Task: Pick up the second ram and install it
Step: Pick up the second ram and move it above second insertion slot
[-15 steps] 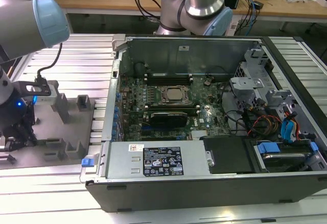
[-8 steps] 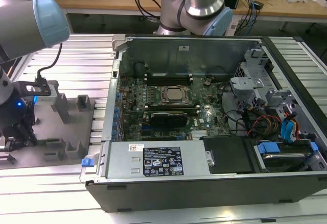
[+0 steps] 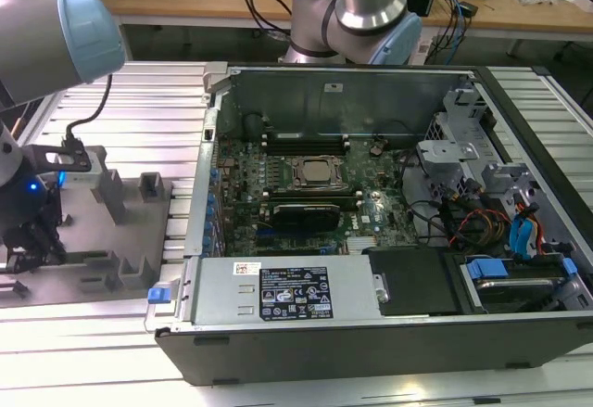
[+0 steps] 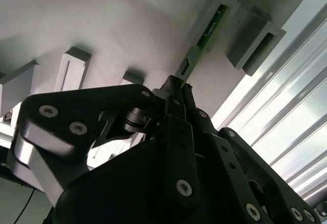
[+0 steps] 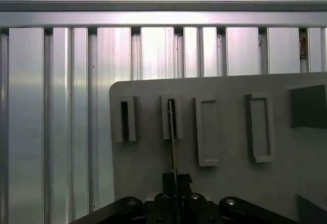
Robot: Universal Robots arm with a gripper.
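The second ram [image 4: 207, 32] is a thin green stick. Its far end sits in the slot of a grey fixture block [image 4: 200, 19] on the grey fixture plate [image 4: 127, 25]. My gripper [image 4: 178, 87] is shut on its near end. In the first wrist view the second ram [image 5: 173, 142] shows edge-on, running from a slotted block [image 5: 166, 118] to the gripper [image 5: 173, 179]. In the exterior view the gripper [image 3: 26, 249] hangs over the fixture plate [image 3: 139, 240] at that view's left, apart from the computer.
The open computer case [image 3: 213, 129] lies at the exterior view's right, with the CPU socket [image 3: 315, 173] and memory slots on its board. The power supply [image 3: 278, 291] lies along its front. Other grey blocks [image 3: 151, 187] stand on the plate. Ribbed aluminium table [image 3: 111, 351] surrounds everything.
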